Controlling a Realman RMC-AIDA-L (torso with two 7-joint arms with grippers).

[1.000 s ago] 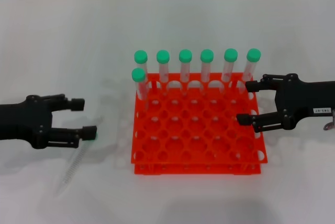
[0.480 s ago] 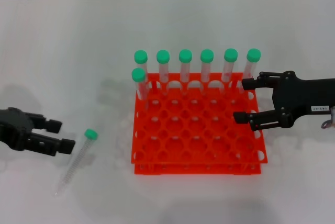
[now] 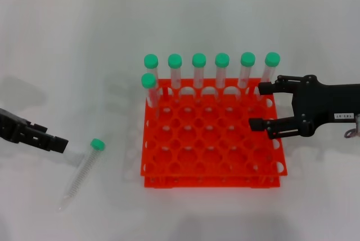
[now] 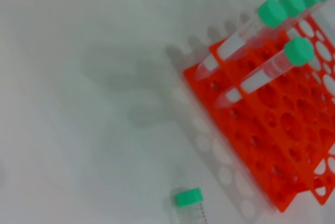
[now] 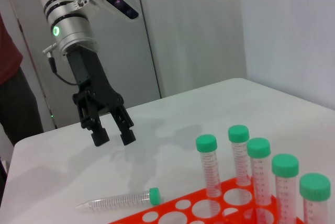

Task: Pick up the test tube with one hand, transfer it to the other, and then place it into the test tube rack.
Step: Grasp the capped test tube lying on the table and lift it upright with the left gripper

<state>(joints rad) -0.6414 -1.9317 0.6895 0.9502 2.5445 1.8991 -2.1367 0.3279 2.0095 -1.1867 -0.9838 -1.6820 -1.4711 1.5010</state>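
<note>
We are finding nothing of the task done yet — the test tube [image 3: 83, 168] is lying flat on the table [image 3: 67, 49], green cap toward the test tube rack [image 3: 211, 139], ungripped, so pickup, handover and racking are all remaining. Our left gripper [image 5: 113, 135] is hanging above the table just beside the tube's cap end, pointing down, its fingers wide apart and holding nothing. Farther across, our right gripper [image 3: 257, 106] is hovering over the rack's right edge, reaching inward with its fingers spread wide and empty. At the rack's far side, seven capped tubes [image 3: 222, 75] are standing upright.
</note>
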